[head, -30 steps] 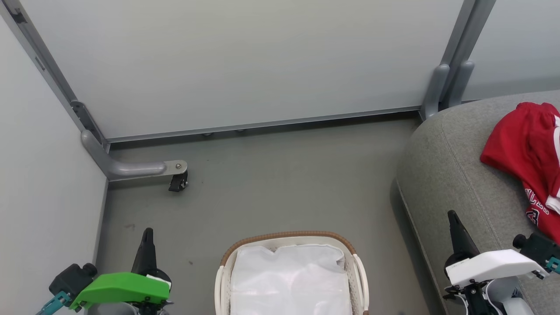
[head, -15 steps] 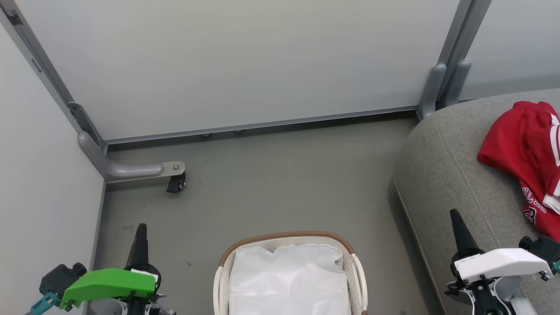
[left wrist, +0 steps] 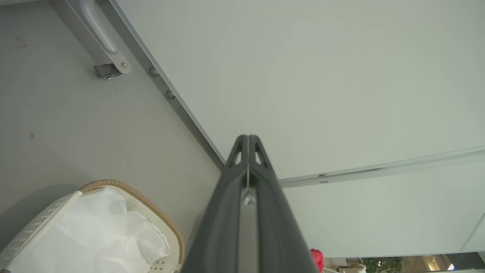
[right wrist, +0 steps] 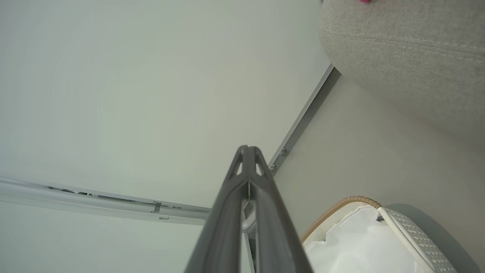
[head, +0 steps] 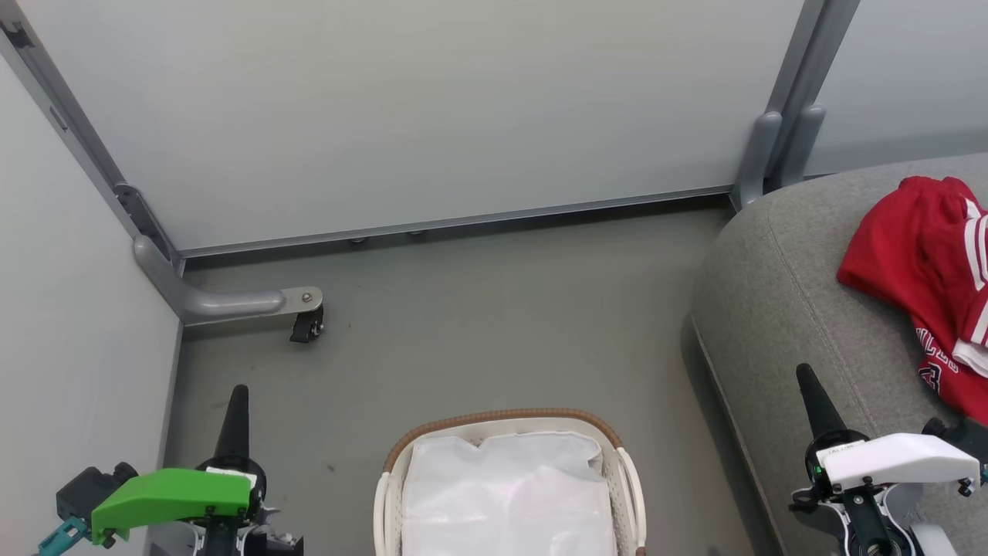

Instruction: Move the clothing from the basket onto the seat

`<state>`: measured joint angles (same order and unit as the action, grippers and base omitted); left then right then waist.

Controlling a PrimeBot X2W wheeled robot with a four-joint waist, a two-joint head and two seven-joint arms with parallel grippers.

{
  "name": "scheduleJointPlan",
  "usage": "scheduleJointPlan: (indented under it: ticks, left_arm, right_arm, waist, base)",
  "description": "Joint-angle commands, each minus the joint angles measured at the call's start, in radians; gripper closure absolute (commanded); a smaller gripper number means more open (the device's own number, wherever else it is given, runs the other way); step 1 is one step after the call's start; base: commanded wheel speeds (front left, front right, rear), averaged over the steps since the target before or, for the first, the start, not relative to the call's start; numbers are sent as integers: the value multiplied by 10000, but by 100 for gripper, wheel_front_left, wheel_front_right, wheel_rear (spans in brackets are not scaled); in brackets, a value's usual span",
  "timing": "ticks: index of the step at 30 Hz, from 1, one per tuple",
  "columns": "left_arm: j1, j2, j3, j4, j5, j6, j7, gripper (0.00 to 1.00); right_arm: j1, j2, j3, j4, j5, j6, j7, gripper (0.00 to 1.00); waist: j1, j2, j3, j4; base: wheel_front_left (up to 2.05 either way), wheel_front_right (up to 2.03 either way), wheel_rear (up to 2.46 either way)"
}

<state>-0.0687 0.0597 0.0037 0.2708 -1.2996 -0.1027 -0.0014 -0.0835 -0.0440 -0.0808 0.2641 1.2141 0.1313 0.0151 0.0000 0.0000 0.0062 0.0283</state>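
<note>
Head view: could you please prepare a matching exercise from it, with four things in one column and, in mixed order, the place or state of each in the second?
Column one
1. red clothing
2. laundry basket
3. left gripper
4. caster wheel

Column two
A. shut, holding nothing
B. on the floor, under a grey metal foot
C. lying on the grey sofa
D. lined with a white liner

Pairs: 1-C, 2-D, 3-A, 4-B
</note>
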Motion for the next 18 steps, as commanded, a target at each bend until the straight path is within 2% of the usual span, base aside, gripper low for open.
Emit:
scheduleJointPlan:
  ticks: [1,18]
  left_arm:
    - [-248,86,104,-92,-202,-54,50,100]
    - [-334,76,458,-177,-1445,-155,445,100]
  right_arm:
    - [-200,-63,-48,-115,272,-6,66,100]
    - [-234,-73,-175,-159,1778,-6,462,100]
  waist:
    - [0,0,-1,-8]
    - [0,0,-12,-105]
  base:
    - [0,0,0]
    - [0,0,0]
